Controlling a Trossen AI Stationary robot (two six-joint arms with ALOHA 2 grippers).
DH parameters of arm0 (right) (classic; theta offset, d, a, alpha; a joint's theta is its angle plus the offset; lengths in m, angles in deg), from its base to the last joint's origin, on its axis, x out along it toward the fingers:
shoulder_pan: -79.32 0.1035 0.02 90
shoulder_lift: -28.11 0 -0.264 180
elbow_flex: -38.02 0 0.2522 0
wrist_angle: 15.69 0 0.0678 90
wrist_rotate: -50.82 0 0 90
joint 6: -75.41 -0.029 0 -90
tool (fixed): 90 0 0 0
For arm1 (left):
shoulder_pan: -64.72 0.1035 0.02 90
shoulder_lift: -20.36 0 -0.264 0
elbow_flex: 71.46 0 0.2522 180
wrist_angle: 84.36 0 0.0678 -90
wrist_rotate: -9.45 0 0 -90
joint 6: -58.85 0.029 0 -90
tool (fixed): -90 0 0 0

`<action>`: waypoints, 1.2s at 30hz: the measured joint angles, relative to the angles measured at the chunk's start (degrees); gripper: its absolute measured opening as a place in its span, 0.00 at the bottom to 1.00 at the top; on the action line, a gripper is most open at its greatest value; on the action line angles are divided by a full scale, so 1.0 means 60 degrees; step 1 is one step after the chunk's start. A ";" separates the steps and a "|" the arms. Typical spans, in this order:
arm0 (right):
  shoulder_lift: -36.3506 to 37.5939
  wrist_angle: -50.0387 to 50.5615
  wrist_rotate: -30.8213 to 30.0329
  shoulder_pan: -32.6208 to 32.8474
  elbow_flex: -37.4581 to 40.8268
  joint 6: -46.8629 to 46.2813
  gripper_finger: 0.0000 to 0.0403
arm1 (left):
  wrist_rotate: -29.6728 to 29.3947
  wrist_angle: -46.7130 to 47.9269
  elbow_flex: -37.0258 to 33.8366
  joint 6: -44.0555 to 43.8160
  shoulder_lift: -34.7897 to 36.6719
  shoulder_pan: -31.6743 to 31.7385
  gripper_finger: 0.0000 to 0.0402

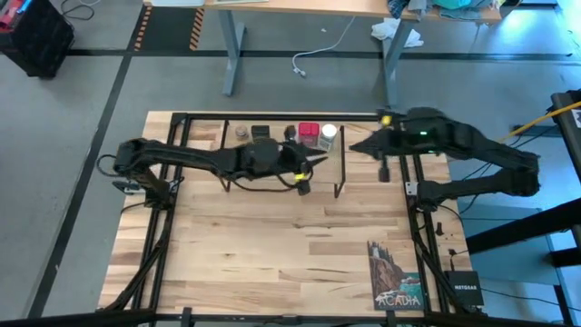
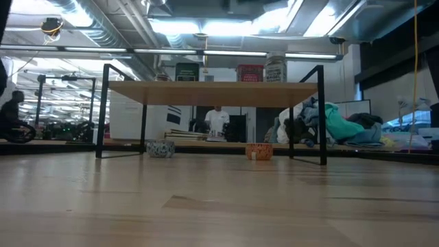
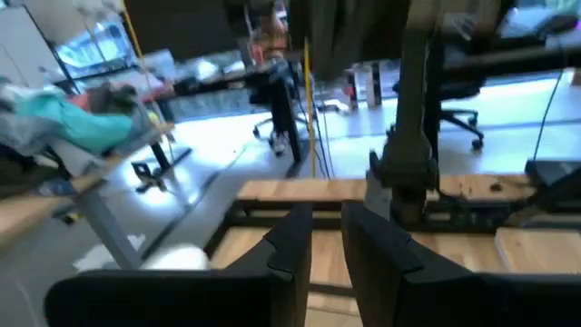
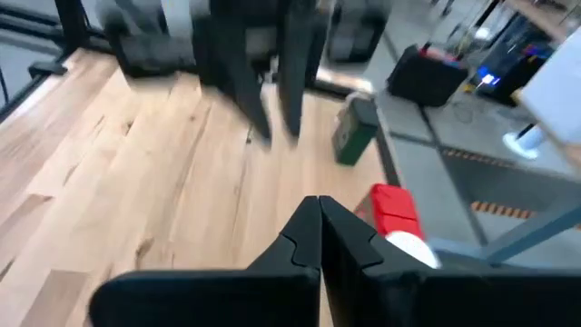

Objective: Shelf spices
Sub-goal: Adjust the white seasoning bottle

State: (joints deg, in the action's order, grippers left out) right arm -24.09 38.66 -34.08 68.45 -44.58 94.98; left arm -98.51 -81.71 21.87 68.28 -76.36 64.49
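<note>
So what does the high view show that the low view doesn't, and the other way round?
Only the high view shows the two arms: the left gripper over the shelf just short of the spices, the right gripper just off the shelf's right end, and a booklet at the table's near right corner. Only the low view shows two small bowls on the table beneath the shelf, and a person in the room behind. Both show the shelf with a dark tin, a red tin and a white-capped jar standing on it.

left hand [image 3: 327,238]: fingers slightly apart, empty | right arm [image 3: 406,154] ahead
</note>
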 joint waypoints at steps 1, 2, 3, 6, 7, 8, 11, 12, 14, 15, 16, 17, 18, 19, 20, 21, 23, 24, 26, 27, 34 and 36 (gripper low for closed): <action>-0.0259 -0.0186 0.0043 0.0002 0.0027 -0.0042 0.00 | -0.0113 0.0228 0.0000 0.0029 0.0316 -0.0082 0.14; -0.0503 -0.0312 0.0147 0.0002 0.0095 -0.0123 0.00 | -0.0190 0.0637 -0.0026 0.0053 0.0623 -0.0182 0.14; -0.0740 -0.0556 0.0194 0.0002 0.0186 -0.0197 0.00 | -0.0264 0.0924 -0.0060 0.0081 0.0881 -0.0283 0.14; -0.1377 -0.1326 0.0237 -0.0005 0.0564 -0.0462 0.00 | -0.0562 0.1424 -0.0201 0.0112 0.1708 -0.0689 0.14; -0.1590 -0.1455 0.0162 -0.0005 0.0707 -0.0560 0.00 | -0.0731 0.1393 -0.0320 0.0214 0.2006 -0.0867 0.14; -0.1816 -0.1589 0.0094 -0.0005 0.0879 -0.0697 0.00 | -0.0995 0.1410 -0.0471 0.0303 0.2216 -0.1060 0.14; -0.2286 -0.2288 -0.0212 -0.0005 0.1481 -0.0938 0.00 | -0.2058 0.1430 -0.0905 0.0579 0.2783 -0.1609 0.14; -0.2404 -0.2642 -0.0261 -0.0005 0.1678 -0.1016 0.00 | -0.2417 0.1447 -0.1060 0.0666 0.2938 -0.1742 0.14; -0.2657 -0.3282 -0.0407 -0.0005 0.2036 -0.1187 0.00 | -0.2974 0.1456 -0.1353 0.0726 0.3240 -0.1986 0.14; -0.2749 -0.3461 -0.0630 -0.0005 0.2152 -0.1237 0.00 | -0.3187 0.1444 -0.1459 0.0719 0.3383 -0.2055 0.14; -0.2858 -0.3499 -0.0895 -0.0005 0.2229 -0.1255 0.00 | -0.3354 0.1397 -0.1561 0.0710 0.3520 -0.2129 0.14; -0.2969 -0.3520 -0.1183 -0.0001 0.2254 -0.1265 0.00 | -0.3496 0.1401 -0.1674 0.0703 0.3625 -0.2189 0.14; -0.3054 -0.3548 -0.1437 -0.0001 0.2281 -0.1312 0.00 | -0.3600 0.1385 -0.1762 0.0676 0.3736 -0.2225 0.14; -0.3153 -0.3575 -0.1648 0.0003 0.2332 -0.1402 0.00 | -0.3691 0.1375 -0.1854 0.0664 0.3807 -0.2273 0.14; -0.3239 -0.3632 -0.1792 0.0006 0.2383 -0.1469 0.00 | -0.3748 0.1395 -0.1945 0.0608 0.3886 -0.2317 0.14; -0.3305 -0.3725 -0.1881 0.0014 0.2411 -0.1536 0.00 | -0.3772 0.1422 -0.2005 0.0565 0.3968 -0.2350 0.14; -0.3402 -0.3859 -0.2273 0.0090 0.2444 -0.1682 0.00 | -0.3828 0.1413 -0.2060 0.0505 0.4065 -0.2366 0.14; -0.3446 -0.3881 -0.2578 0.0143 0.2444 -0.1694 0.00 | -0.3858 0.1400 -0.2065 0.0499 0.4099 -0.2411 0.14; -0.3548 -0.3826 -0.3055 0.0148 0.2447 -0.1702 0.00 | -0.3895 0.1374 -0.2065 0.0501 0.4119 -0.2460 0.14; -0.3603 -0.3810 -0.3176 0.0148 0.2450 -0.1723 0.00 | -0.3894 0.1378 -0.2066 0.0510 0.4116 -0.2466 0.14; -0.3664 -0.3408 -0.4026 0.0145 0.2455 -0.1974 0.00 | -0.3971 0.1389 -0.2069 0.0510 0.4105 -0.2462 0.14; -0.3665 -0.3235 -0.4287 0.0141 0.2455 -0.1972 0.00 | -0.3970 0.1391 -0.2069 0.0514 0.4105 -0.2455 0.14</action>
State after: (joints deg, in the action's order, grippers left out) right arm -46.08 19.25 -59.80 69.30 -29.84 83.14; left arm -122.33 -73.36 9.46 71.36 -51.73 49.76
